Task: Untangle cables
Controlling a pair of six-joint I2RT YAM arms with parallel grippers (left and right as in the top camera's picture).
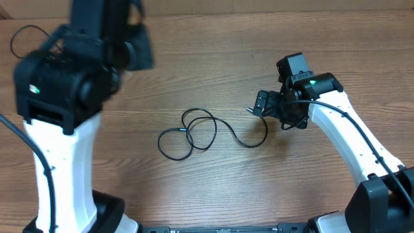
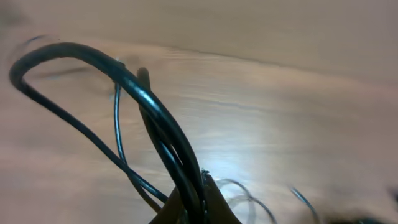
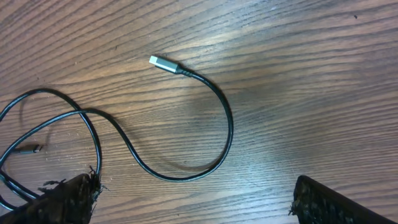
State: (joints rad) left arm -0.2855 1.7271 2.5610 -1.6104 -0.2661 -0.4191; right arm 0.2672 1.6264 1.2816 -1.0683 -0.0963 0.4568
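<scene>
A thin black cable lies in loose, overlapping loops in the middle of the wooden table. One strand (image 3: 227,124) curves right and ends in a silver plug (image 3: 155,61). My right gripper (image 3: 193,205) hovers open just above that strand, its fingers (image 3: 68,199) wide apart and holding nothing. In the overhead view the right gripper (image 1: 262,103) sits beside the plug end. My left gripper (image 2: 198,186) is raised and shut on a black cable (image 2: 149,102) that arches up and to the left from the jaws. My left arm (image 1: 65,77) hides the left gripper from above.
A thin black loop (image 1: 22,35) shows at the table's far left beside the left arm. Bare wood table (image 1: 194,58) surrounds the tangle. The right arm's own thicker cable (image 1: 362,129) runs along its white link.
</scene>
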